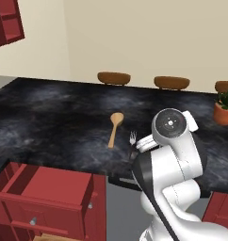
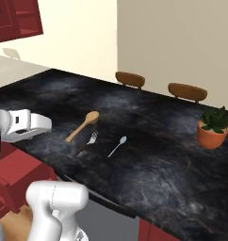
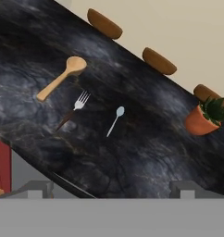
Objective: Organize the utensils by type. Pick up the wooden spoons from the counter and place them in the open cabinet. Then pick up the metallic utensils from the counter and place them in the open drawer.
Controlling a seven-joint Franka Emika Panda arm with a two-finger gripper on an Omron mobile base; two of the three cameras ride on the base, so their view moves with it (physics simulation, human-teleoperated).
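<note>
On worktop (image 3: 146, 152): wooden spoon (image 3: 60, 77), fork (image 3: 75, 107), teaspoon (image 3: 115, 120) lie side by side, apart, none lifted. Judged step: first one, reach for wooden spoon. Next move needs descent toward its handle, fingers across it. Claw (image 3: 111, 190) high above, empty, fingers spread wide; spoon ahead, toward upper left of hand view.
</note>
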